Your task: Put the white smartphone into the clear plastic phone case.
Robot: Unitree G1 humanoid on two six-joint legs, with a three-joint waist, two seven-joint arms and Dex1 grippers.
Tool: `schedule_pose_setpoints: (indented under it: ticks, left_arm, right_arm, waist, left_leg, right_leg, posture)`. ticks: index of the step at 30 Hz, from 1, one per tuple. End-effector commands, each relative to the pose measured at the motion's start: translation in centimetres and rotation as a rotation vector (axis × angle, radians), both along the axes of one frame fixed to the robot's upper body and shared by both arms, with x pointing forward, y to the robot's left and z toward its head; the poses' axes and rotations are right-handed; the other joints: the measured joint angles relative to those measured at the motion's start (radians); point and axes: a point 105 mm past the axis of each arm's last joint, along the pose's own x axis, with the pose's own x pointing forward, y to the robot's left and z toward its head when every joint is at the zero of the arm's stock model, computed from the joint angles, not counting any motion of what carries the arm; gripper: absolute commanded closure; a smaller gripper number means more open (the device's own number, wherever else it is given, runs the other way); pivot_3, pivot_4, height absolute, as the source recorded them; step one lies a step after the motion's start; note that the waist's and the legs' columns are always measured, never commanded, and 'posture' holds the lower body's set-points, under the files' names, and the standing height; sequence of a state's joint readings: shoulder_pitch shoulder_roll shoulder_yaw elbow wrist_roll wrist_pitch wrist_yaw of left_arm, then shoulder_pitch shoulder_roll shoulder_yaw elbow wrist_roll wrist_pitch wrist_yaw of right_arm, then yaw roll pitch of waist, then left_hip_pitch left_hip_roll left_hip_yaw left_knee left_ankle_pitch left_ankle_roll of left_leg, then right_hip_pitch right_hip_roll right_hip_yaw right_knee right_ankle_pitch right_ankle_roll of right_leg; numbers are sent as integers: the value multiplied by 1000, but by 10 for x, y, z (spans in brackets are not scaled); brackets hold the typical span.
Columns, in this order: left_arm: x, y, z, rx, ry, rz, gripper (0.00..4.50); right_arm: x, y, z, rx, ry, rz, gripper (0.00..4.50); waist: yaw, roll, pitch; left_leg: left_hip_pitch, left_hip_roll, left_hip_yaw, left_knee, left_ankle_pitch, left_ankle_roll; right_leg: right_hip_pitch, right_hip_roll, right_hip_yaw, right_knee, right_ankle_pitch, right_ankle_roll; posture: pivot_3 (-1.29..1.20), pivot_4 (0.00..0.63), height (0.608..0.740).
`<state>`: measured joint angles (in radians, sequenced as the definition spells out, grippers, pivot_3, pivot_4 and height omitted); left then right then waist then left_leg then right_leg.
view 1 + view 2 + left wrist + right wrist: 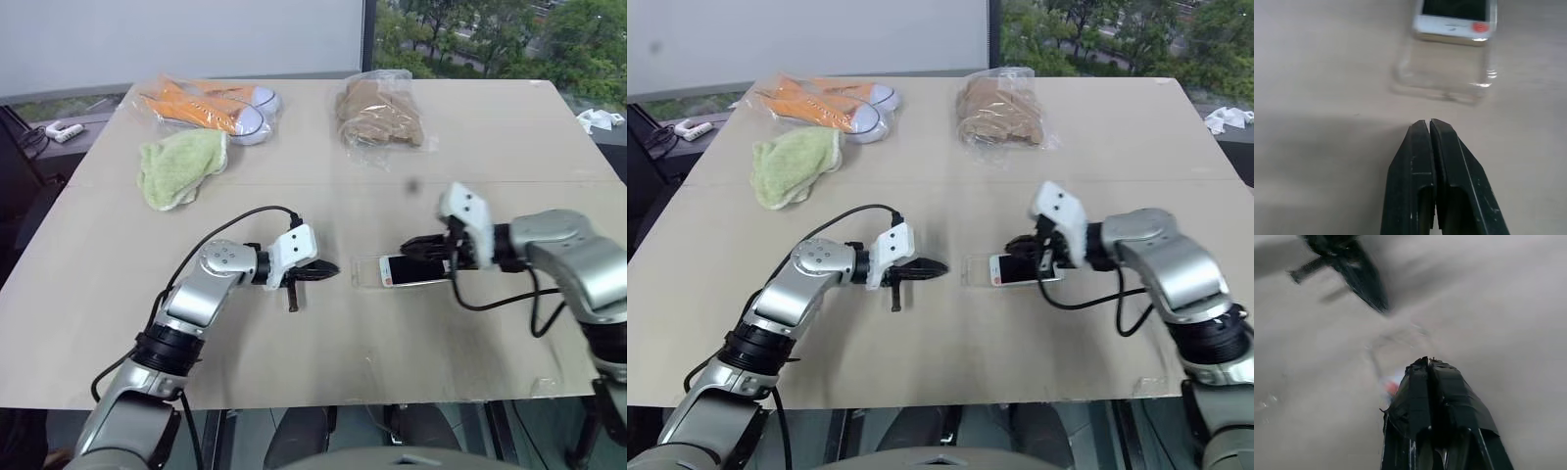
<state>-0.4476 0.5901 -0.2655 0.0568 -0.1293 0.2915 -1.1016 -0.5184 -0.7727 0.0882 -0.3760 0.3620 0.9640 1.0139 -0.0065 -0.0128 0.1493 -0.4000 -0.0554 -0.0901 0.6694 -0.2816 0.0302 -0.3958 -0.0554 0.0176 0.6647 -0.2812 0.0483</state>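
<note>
The white smartphone (pixel 416 269) lies flat on the tan table, screen up. One short end of it, with a red dot (pixel 1479 28), meets the clear plastic phone case (pixel 1444 73). The case lies just left of the phone (pixel 366 272), and its near part is empty. My left gripper (pixel 328 267) is shut and empty, its tips low over the table a short way left of the case. My right gripper (pixel 409 245) is shut and empty, hovering just above the phone's left end. In the right wrist view the phone (pixel 1391 384) peeks out beside the shut fingers (pixel 1449 391).
At the back of the table (pixel 323 352) lie orange shoes in a clear bag (pixel 211 106), a green cloth (pixel 181 164) and a bag of brown stuff (pixel 380 113). A small white object (pixel 64 130) sits off the table's back left corner.
</note>
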Motion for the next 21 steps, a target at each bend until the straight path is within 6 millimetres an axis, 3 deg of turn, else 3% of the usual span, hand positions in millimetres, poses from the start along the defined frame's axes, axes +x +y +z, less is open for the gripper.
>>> schedule_pose_setpoints:
  ticks: [1,5,8,12,17,21]
  left_arm:
    - [7,-7,1,0,-37,-5,4431]
    - [7,-16,-8,-15,-25,-30,4431]
    - [8,-21,-13,-10,-24,-44,4431]
    - [9,-25,-15,-20,-23,-49,4431]
    - [7,-30,-11,-50,-16,-63,4431]
    - [6,-31,-13,-50,-13,-64,4431]
  right_arm:
    - [2,-28,11,-16,-41,-92,4500]
    - [7,-68,4,-109,-31,-218,4500]
    - [5,-85,-17,-248,5,-227,4500]
    - [9,-73,-29,-318,-5,-159,4500]
    - [10,-44,-32,-319,-11,-43,4500]
    - [8,-33,-33,-326,-10,4,4500]
  waist:
    - [2,0,0]
    - [5,1,0]
    - [9,1,-1]
    - [14,2,-1]
    - [20,2,-1]
    - [23,2,-1]
  left_leg:
    - [0,0,0,0,0,0]
    - [1,0,1,1,0,0]
    - [1,0,1,1,0,0]
    - [1,0,1,1,0,0]
    - [1,0,1,2,0,0]
    - [1,0,0,2,0,0]
  right_leg:
    - [0,0,0,0,0,0]
    - [0,0,1,1,0,0]
    - [1,0,0,1,0,0]
    - [1,0,1,1,0,0]
    - [1,0,1,1,0,0]
    - [1,0,0,1,0,0]
  posture:
    - [0,150,740]
    - [0,150,740]
    - [0,150,740]
    - [0,150,740]
    - [0,150,740]
    - [0,150,740]
